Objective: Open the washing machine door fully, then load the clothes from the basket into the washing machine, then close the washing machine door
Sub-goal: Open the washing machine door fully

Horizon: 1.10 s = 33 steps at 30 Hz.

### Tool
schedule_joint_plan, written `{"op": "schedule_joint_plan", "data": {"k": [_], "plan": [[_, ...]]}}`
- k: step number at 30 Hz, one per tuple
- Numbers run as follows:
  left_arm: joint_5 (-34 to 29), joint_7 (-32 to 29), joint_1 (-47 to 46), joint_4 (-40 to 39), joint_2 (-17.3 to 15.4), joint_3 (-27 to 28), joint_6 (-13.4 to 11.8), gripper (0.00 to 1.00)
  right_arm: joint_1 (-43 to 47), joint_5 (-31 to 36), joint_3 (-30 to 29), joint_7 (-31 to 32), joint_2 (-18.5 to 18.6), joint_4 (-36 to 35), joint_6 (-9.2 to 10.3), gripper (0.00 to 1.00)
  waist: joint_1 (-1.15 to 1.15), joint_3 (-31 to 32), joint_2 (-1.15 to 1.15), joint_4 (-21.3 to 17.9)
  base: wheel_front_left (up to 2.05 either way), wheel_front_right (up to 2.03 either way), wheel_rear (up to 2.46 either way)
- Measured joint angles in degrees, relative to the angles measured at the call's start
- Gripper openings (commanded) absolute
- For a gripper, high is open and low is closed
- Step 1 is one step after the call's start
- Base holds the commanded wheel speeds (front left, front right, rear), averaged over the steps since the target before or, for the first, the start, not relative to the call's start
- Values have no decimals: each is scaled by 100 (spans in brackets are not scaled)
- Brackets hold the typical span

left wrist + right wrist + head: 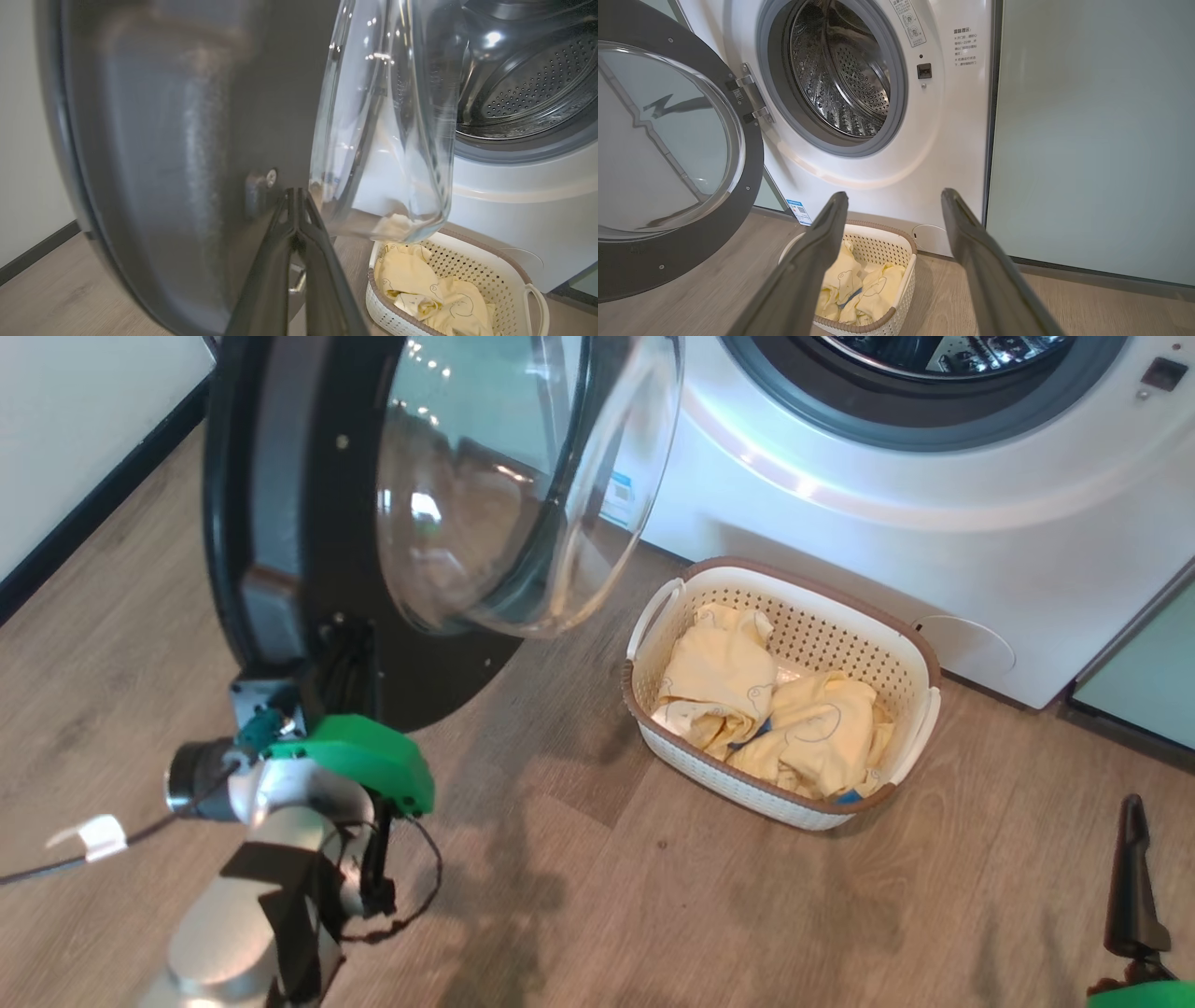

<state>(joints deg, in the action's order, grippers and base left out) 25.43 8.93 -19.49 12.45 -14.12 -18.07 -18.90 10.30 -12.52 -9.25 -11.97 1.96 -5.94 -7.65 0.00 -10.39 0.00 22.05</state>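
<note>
The washing machine door (280,523) stands swung open to the left, its glass dome (504,495) bulging toward the basket. My left gripper (295,205) is shut with nothing in it, its tips against the door's black inner rim (187,140) near a screw; in the head view it (347,639) sits at the rim's lower edge. The washing machine (840,476) shows its steel drum (840,70). On the floor in front stands the basket (920,644) with pale-yellow clothes (747,691) inside. My right gripper (894,198) hangs open above and short of the basket (896,298).
A pale-green cabinet door (1087,140) stands right of the machine. A white wall with a dark baseboard (75,523) runs along the left, behind the open door. Wooden floor (653,896) spreads between me and the basket.
</note>
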Motion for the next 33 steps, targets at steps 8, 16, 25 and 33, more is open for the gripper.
{"op": "schedule_joint_plan", "data": {"k": [8, 16, 25, 33], "plan": [[143, 115, -255, 423, -9, 220, -43, 0, -2, 47, -38, 107, 0, -98, 0, 100, 0, -105, 0, 22, 0, 0, 0], [291, 321, -624, 999, -13, 488, 16, 0, -3, 103, -116, 248, 0, -276, 0, 100, 0, -218, 0, 91, 0, 0, 0], [342, 446, -1154, 1679, -69, 673, 220, 0, -4, 109, -142, 411, 34, -433, 0, 100, 0, -352, 0, 125, 0, 0, 0], [374, 530, -1885, 2546, -153, 820, 516, 0, -16, 97, -132, 547, 203, -595, 0, 100, 0, -588, 0, 51, 0, 0, 0]]}}
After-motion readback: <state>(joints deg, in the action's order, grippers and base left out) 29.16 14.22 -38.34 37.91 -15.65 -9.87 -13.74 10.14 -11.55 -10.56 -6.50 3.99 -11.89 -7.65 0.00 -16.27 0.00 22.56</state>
